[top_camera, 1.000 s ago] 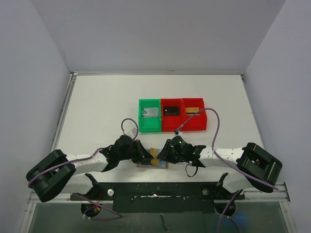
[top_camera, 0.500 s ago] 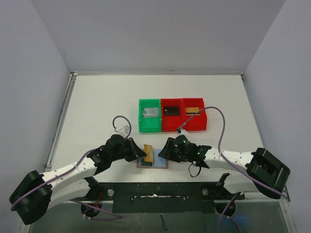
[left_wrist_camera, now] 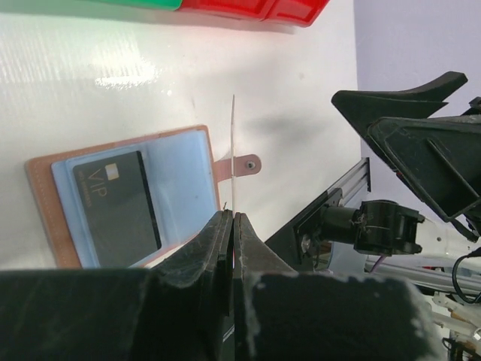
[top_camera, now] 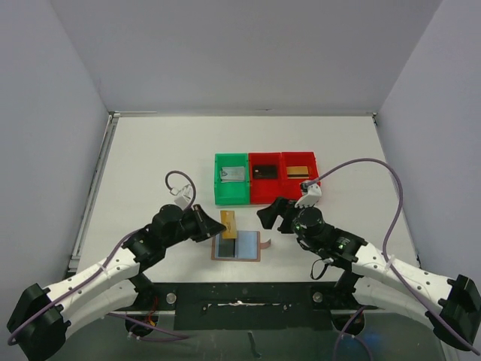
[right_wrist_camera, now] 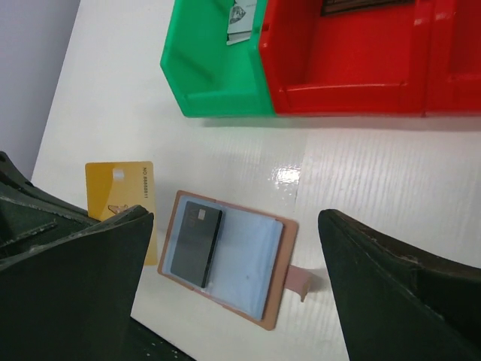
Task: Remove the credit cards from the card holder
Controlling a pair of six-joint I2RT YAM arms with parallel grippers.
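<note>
Two tools in view, both near the card holder [top_camera: 242, 248], which lies open and flat on the counter [top_camera: 150, 165] at its near edge, blue-grey pockets up.

Left tool [top_camera: 216, 226]: fingers pressed together, clamped on the near end of a gold card [top_camera: 229, 223]. The card is clear of the pockets. In the top view it overlaps the far edge of the holder's left half. In the left wrist view it shows edge-on as a thin line rising from the closed fingers, in line with the holder's strap tab [left_wrist_camera: 242, 165].

Right tool [top_camera: 272, 216]: jaws spread wide, nothing between them. It sits just right of and beyond the holder, between it and the red bins, apart from the holder and the gold card.

One black VIP card [top_camera: 228, 246] lies in the holder's left pocket. The right pocket shows only blue-grey lining.

Three bins stand in a row beyond the holder, touching side to side:
- green bin [top_camera: 218, 192]: silver-grey card [top_camera: 231, 174]
- middle red bin [top_camera: 264, 197]: second black card [top_camera: 263, 171]
- right red bin [top_camera: 301, 197]: second gold card [top_camera: 297, 171]
</note>
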